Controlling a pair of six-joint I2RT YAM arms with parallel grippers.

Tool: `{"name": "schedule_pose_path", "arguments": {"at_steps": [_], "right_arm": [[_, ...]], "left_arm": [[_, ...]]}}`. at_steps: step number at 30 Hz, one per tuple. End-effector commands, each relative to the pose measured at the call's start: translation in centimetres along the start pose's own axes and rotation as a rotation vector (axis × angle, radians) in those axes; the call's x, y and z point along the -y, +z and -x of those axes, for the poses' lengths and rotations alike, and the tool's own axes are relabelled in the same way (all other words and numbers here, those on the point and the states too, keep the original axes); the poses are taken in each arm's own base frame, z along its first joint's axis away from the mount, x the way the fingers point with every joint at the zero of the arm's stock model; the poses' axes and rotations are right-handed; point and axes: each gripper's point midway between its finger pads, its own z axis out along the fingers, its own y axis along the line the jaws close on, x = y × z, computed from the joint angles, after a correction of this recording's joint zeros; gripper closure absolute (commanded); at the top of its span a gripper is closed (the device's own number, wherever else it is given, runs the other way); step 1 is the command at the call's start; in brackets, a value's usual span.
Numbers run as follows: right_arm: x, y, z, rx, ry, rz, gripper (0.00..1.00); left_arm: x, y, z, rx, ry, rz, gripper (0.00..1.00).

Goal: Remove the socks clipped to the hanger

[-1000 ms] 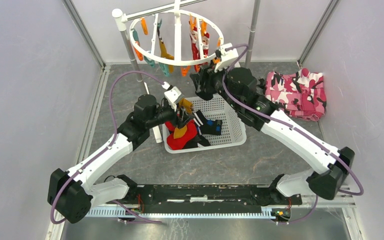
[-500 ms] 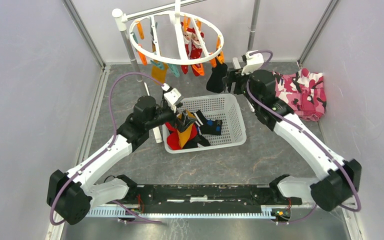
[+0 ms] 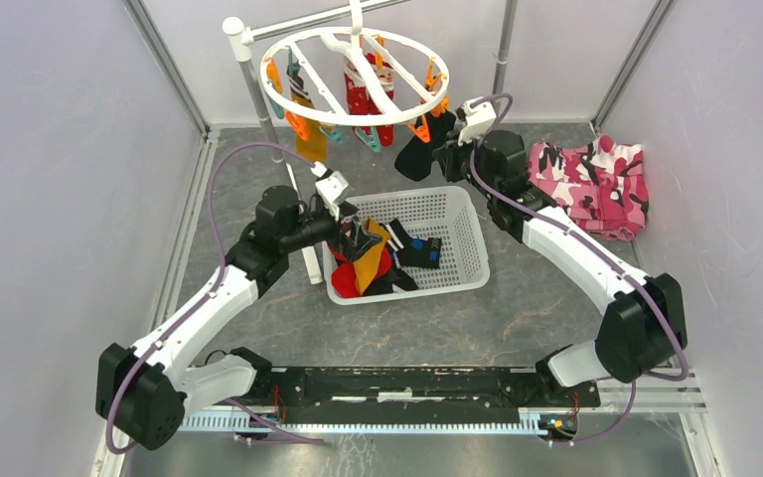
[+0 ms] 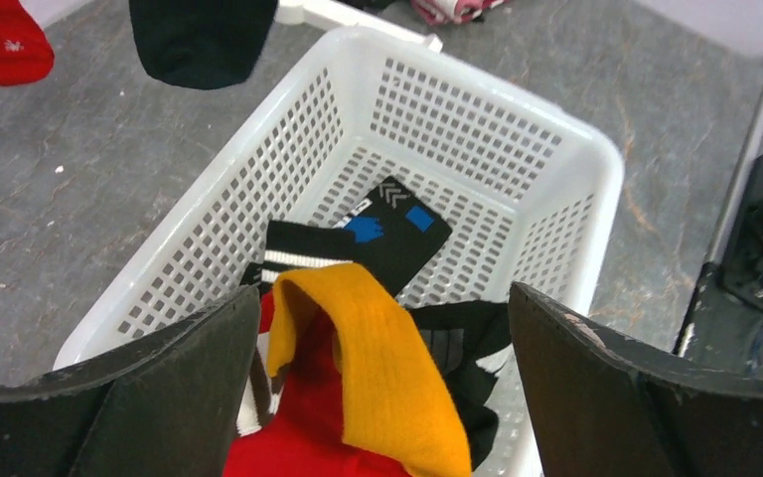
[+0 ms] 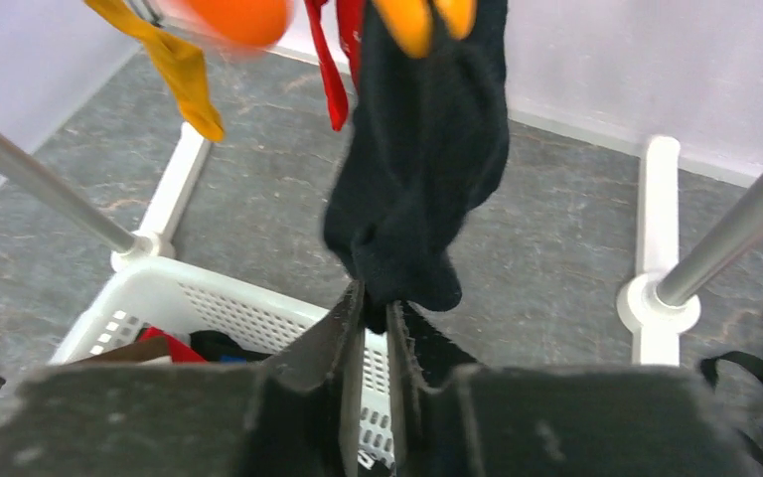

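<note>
The hanger [image 3: 358, 121], a white ring with orange and teal clips, hangs at the back. A mustard sock [image 3: 308, 141], a red sock [image 3: 363, 94] and a black sock [image 3: 417, 151] dangle from it. My right gripper [image 3: 444, 157] is shut on the black sock's [image 5: 427, 149] lower end, which an orange clip [image 5: 417, 20] holds at the top; in the right wrist view the right gripper [image 5: 376, 303] pinches the fabric. My left gripper [image 3: 351, 221] stands open and empty over the basket. The left wrist view shows the left gripper [image 4: 382, 298] above a mustard sock [image 4: 387, 388] lying on red and black ones.
The white perforated basket [image 3: 462, 214] sits mid-table, its rim [image 4: 477, 119] below the left fingers. A pink camouflage cloth [image 3: 591, 184] lies at the right. The stand's pole [image 3: 258, 94] and white feet [image 5: 656, 248] flank the hanger. Enclosure walls close both sides.
The right gripper swung to the black sock and shut on its lower end. The hanger ring turned. The left gripper opened fully; the mustard sock now lies in the basket.
</note>
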Motion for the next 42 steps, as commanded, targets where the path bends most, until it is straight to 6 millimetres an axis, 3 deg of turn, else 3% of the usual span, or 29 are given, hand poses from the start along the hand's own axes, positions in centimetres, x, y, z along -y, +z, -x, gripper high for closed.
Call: {"name": "schedule_pose_path", "arguments": {"at_steps": [1, 4, 10, 15, 21, 27, 31, 42], "right_arm": [[-1.6, -1.8, 4.0, 0.163, 0.034, 0.082, 0.88], [-2.4, -2.6, 3.9, 0.162, 0.046, 0.121, 1.00], [-4.5, -4.8, 2.6, 0.139, 0.105, 0.215, 1.00], [-8.0, -7.0, 0.9, 0.088, 0.092, 0.294, 1.00], [-10.8, -9.5, 2.5, 0.111, 0.145, 0.406, 1.00], [-14.9, -11.4, 4.5, 0.095, 0.189, 0.575, 1.00], [-17.2, -12.6, 5.3, 0.092, 0.210, 0.644, 1.00], [-21.6, -13.1, 4.6, 0.048, 0.244, 0.748, 1.00]], "left_arm": [[2.3, -1.4, 3.6, 0.129, -0.038, -0.095, 0.00], [2.2, -1.5, 3.6, 0.128, -0.035, -0.093, 0.00], [1.8, -1.4, 4.4, 0.147, -0.031, -0.075, 0.00], [1.6, -1.1, 5.8, 0.176, -0.053, -0.082, 0.00], [1.9, -0.7, 6.6, 0.187, -0.021, -0.118, 0.00], [1.4, 0.1, 8.0, 0.209, 0.032, -0.128, 0.00], [2.3, 0.2, 8.9, 0.228, 0.061, -0.176, 0.00], [3.4, 0.0, 8.2, 0.223, 0.159, -0.236, 0.01]]}}
